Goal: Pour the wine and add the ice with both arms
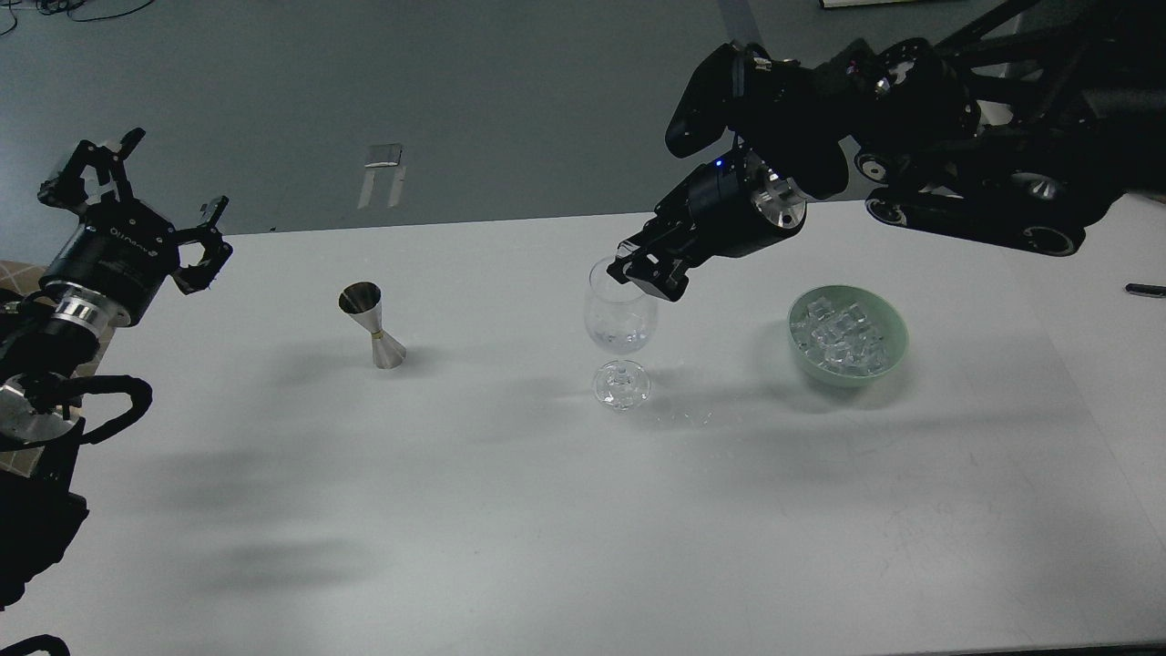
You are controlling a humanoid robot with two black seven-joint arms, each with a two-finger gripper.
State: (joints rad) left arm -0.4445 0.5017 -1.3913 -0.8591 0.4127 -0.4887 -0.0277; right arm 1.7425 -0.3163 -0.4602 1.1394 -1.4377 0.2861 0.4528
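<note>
A clear wine glass (620, 319) stands upright mid-table, with clear glints low in its bowl. A pale green bowl (888, 351) to its right holds a heap of clear ice cubes (838, 335). A steel jigger (373, 326) stands to the left of the glass. My right gripper (649, 271) hangs just over the glass's rim, on its right side. Its fingers are dark and run together, so I cannot tell whether they hold anything. My left gripper (173, 178) is open and empty at the table's far left edge, well away from the jigger.
The white table (547, 510) spans the view. A black pen-like object (1144, 290) lies at its right edge. The bulky right arm (956, 155) reaches in above the table's back right, over the bowl's far side.
</note>
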